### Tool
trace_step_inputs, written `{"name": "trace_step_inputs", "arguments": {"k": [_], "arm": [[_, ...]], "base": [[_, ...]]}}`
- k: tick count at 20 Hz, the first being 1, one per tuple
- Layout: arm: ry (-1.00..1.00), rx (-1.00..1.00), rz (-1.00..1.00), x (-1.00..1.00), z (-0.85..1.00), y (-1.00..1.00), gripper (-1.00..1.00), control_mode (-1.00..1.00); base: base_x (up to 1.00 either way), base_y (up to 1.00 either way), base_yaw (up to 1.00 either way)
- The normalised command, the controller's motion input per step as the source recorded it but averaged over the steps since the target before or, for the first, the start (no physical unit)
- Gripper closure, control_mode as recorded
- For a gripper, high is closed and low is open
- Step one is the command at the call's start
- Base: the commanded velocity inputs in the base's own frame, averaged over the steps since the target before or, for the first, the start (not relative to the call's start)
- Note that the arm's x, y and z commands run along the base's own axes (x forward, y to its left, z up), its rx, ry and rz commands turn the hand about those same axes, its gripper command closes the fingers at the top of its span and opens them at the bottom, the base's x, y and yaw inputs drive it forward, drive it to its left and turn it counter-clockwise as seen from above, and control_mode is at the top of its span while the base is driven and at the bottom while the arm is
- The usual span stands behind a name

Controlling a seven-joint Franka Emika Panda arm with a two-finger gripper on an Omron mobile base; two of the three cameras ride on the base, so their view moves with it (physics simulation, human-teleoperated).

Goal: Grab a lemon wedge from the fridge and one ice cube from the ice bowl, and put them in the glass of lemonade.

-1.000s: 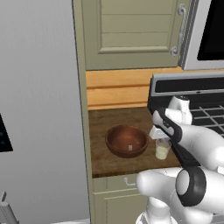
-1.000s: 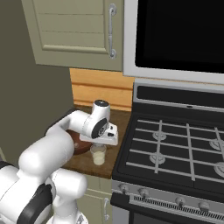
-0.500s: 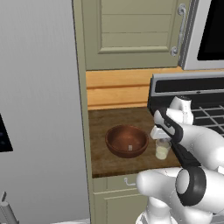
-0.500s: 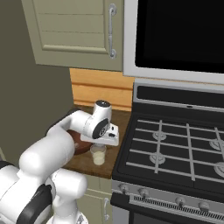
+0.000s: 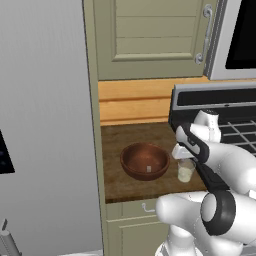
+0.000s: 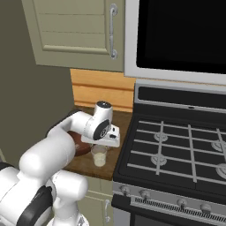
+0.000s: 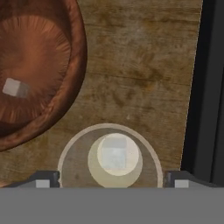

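Note:
The glass of lemonade [image 7: 114,162] stands on the wooden counter just right of the ice bowl [image 7: 39,65], and a pale ice cube [image 7: 116,153] lies in its liquid. A second ice cube [image 7: 13,87] rests on the bowl's bottom. My gripper [image 7: 111,183] hangs straight above the glass, open, its fingertips wide apart on either side of the rim and holding nothing. From the base, the gripper [image 5: 184,151] sits over the glass [image 5: 186,171] beside the bowl [image 5: 145,160]. The grey fridge [image 5: 45,125] stands at left with its doors closed. The lemon wedge is out of view.
A black stove [image 6: 176,150] borders the counter on the right, its edge [image 7: 205,87] close to the glass. Beige upper cupboards [image 5: 155,35] hang above, and a microwave [image 6: 176,35] sits over the stove. The counter strip [image 5: 125,145] is narrow between fridge and stove.

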Motion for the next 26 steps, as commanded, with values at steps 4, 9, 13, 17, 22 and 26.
{"name": "trace_step_inputs", "arguments": {"k": [4, 9, 13, 17, 22, 26], "arm": [[-0.04, 0.02, 0.00, -0.15, 0.11, 0.00, -1.00, -1.00], [-0.11, 0.05, 0.01, -0.40, 0.19, 0.00, -1.00, -1.00], [-0.15, 0.06, 0.01, -0.46, 0.21, 0.00, -1.00, -1.00], [-0.14, 0.04, 0.02, -0.40, 0.24, 0.02, -1.00, -1.00], [-0.04, -0.01, 0.06, -0.31, 0.07, 0.38, -1.00, -1.00], [0.02, -0.42, 0.00, -0.13, 1.00, 1.00, -1.00, -1.00]], "base": [[0.00, 0.00, 0.00], [0.00, 0.00, 0.00], [0.00, 0.00, 0.00], [0.00, 0.00, 0.00], [0.00, 0.00, 0.00], [0.00, 0.00, 0.00]]}}
